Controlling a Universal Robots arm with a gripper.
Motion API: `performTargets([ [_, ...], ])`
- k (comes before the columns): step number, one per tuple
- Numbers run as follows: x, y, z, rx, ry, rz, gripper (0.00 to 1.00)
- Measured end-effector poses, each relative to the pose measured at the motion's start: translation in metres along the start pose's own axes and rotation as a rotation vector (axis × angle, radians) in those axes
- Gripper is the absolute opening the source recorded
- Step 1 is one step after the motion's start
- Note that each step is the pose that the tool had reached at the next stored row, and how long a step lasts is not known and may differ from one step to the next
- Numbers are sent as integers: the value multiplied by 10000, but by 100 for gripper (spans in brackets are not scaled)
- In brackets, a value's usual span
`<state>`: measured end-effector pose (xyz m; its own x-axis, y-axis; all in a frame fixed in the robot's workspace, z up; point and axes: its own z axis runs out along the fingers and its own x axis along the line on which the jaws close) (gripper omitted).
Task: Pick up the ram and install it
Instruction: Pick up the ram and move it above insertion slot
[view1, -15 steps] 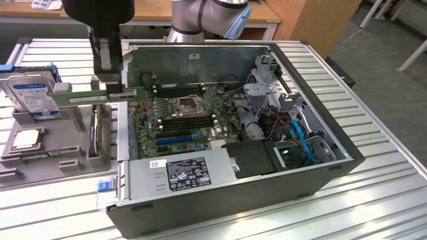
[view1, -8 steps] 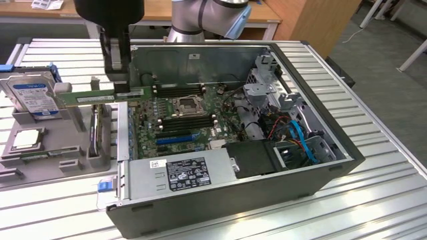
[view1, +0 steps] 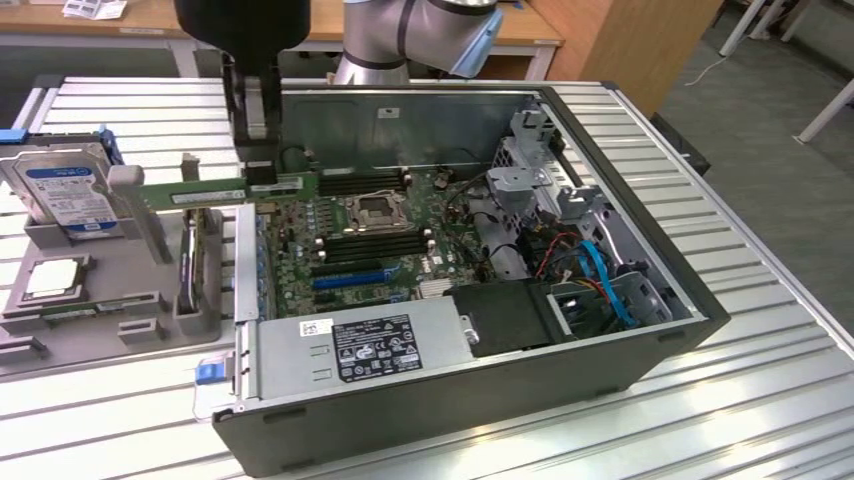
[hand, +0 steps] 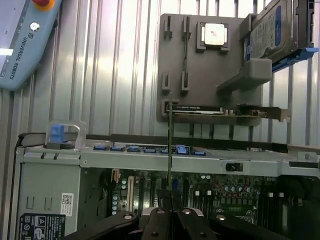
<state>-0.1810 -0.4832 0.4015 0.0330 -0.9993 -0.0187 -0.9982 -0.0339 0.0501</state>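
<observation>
a slatted metal table (view1: 774, 350) carries an open case (view1: 467, 420) and a grey tray (view1: 54, 350). the gripper (view1: 271, 182) is clamped tight on the ram (view1: 200, 193), which is clear of the tray and hangs level above the case's tray-side wall. pickup looks done. seating it in the slots (view1: 380, 243) below remains.

Open PC case (view1: 441, 420) on slatted table (view1: 747, 400); grey tray (view1: 54, 345) beside it carries hard drive (view1: 64, 195), CPU chip (view1: 54, 278).

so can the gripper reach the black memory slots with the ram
Probably yes: the gripper, shut on the ram, is above the open case, and nothing covers the black slots. One end of the ram overhangs the case wall, which could catch.
</observation>
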Motion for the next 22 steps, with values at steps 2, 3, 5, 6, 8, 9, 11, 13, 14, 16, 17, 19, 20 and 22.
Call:
performTargets([
  [2, 1, -31, -2, -2, 0, 1, 11],
  [3, 1, -47, -3, -2, 0, 2, 11],
  [5, 2, -77, -4, -4, 0, 1, 11],
  [6, 3, -91, -5, -4, 1, 1, 11],
  [8, 4, -120, -6, -4, 0, 1, 11],
  [9, 4, -134, -7, -5, 0, 1, 11],
  [11, 5, -160, -8, -5, 0, 1, 11],
  [13, 6, -184, -10, -6, 1, 1, 11],
  [14, 6, -195, -10, -5, 0, 1, 11],
  [16, 7, -217, -11, -6, 0, 2, 11],
  [17, 7, -231, -12, -6, 0, 1, 11],
  [19, 8, -262, -14, -7, 1, 1, 11],
  [20, 9, -277, -14, -6, 0, 1, 11],
  [22, 10, -308, -16, -7, 0, 1, 11],
])
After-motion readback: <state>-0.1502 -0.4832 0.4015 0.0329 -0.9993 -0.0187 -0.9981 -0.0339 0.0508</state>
